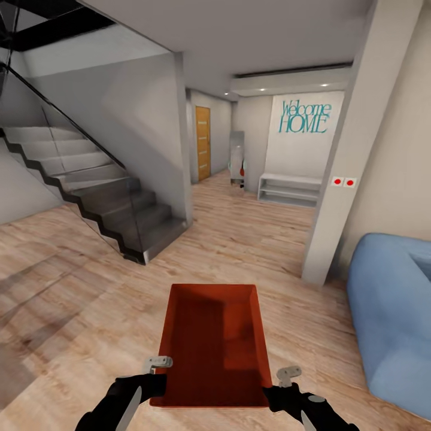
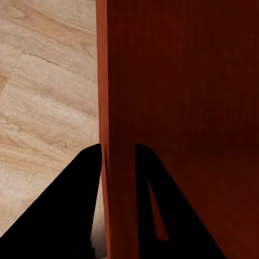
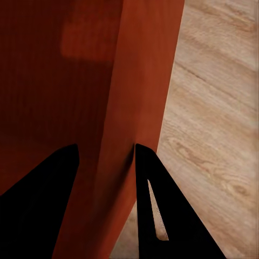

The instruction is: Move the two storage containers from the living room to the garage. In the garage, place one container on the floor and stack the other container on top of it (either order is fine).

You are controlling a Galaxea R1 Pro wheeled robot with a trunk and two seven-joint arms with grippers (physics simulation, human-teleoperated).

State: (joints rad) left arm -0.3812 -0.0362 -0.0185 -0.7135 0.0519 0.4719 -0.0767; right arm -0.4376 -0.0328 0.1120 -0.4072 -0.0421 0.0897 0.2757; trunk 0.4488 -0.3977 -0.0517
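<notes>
Head view: each pincer, left pincer (image 1: 157, 366) and right pincer (image 1: 286, 378), clamps one side wall, keeping the storage container (image 1: 214, 341) level for carrying.

Orange-red storage container (image 1: 212, 341) held by left pincer (image 1: 157, 366) and right pincer (image 1: 286, 378), wood floor (image 1: 78, 311), staircase (image 1: 102, 191), blue sofa (image 1: 392, 311)

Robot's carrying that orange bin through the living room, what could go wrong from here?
1. Each end effector, left and right, pinches only a thin wall of the bin near one end, so the bin may tilt or slip while driving.
2. The pillar and sofa stand close on the right; the bin could clip them.
3. The stairs narrow the left side.
</notes>
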